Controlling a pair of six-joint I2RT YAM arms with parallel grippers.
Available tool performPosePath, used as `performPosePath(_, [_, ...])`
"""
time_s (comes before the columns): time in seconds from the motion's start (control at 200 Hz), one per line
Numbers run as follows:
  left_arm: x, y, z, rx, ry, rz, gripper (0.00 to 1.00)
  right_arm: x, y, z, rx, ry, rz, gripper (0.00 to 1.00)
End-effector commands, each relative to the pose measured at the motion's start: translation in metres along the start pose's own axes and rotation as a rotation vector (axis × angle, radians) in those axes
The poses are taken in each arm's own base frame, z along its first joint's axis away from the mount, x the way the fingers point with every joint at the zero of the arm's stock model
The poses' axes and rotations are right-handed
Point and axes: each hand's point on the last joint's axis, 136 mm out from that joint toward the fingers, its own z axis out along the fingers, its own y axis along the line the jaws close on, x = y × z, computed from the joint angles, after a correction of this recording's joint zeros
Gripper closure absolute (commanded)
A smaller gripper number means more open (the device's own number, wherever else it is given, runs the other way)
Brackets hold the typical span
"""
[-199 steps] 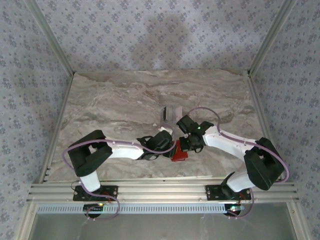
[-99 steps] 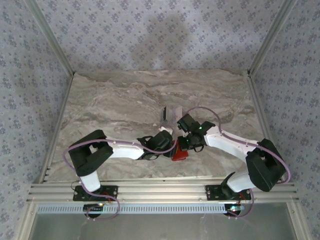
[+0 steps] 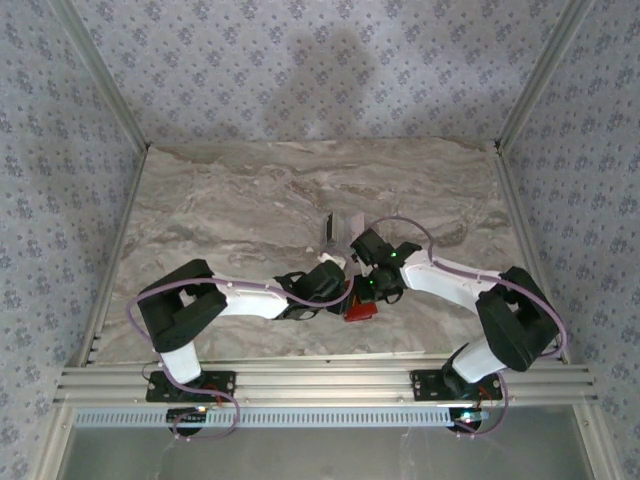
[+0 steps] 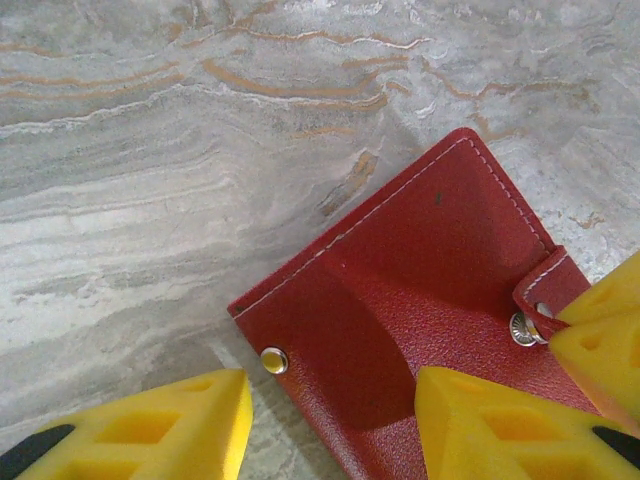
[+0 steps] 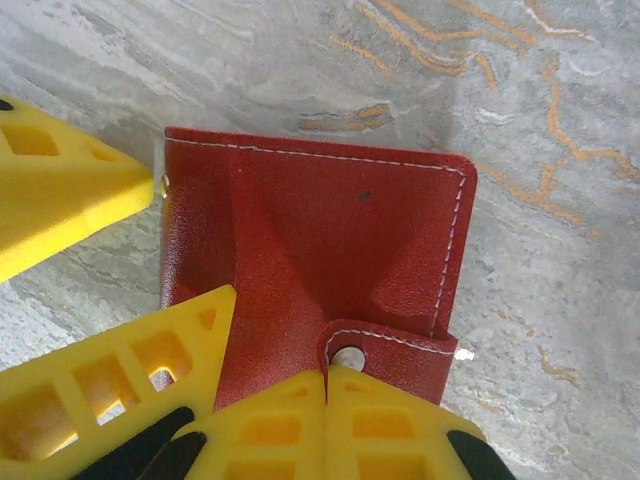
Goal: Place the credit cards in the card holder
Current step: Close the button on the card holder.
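**Red card holder (image 4: 400, 300), tab pinched**

Lies folded on the marble desk (image 3: 230, 200), near centre. Right pincer (image 5: 325, 378) clenched on its snap tab (image 5: 395, 350). Left pincer (image 4: 332, 390) released, straddling the opposite edge. Credit cards (image 3: 345, 228) lie just beyond, apart.

One marble table (image 3: 220, 200), and the count of what is on it.
There is one red card holder (image 4: 400, 290), and on it two metal snap studs (image 4: 273, 360) can be seen. Farther back lie the credit cards (image 3: 340, 227): one dark card (image 3: 327, 228) and one pale card (image 3: 352, 224) can be told apart, but whether the pale patch is more than one card I cannot tell. There are two arms (image 3: 250, 297), each with one gripper, the left gripper (image 4: 330, 420) and the right gripper (image 5: 325, 400). Each has two yellow fingers (image 5: 80, 180), four in all.
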Motion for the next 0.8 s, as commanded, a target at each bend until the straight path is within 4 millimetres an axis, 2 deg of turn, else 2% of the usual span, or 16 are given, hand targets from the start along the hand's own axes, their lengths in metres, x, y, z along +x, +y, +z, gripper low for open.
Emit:
performPosePath(0.0, [0.027, 0.015, 0.013, -0.043, 0.088, 0.005, 0.51, -0.004, 0.007, 0.000, -0.036, 0.004, -0.013, 1.00])
performPosePath(0.795, [0.023, 0.014, 0.012, -0.039, 0.079, 0.009, 0.51, 0.006, -0.001, 0.017, 0.001, 0.093, 0.027, 1.00])
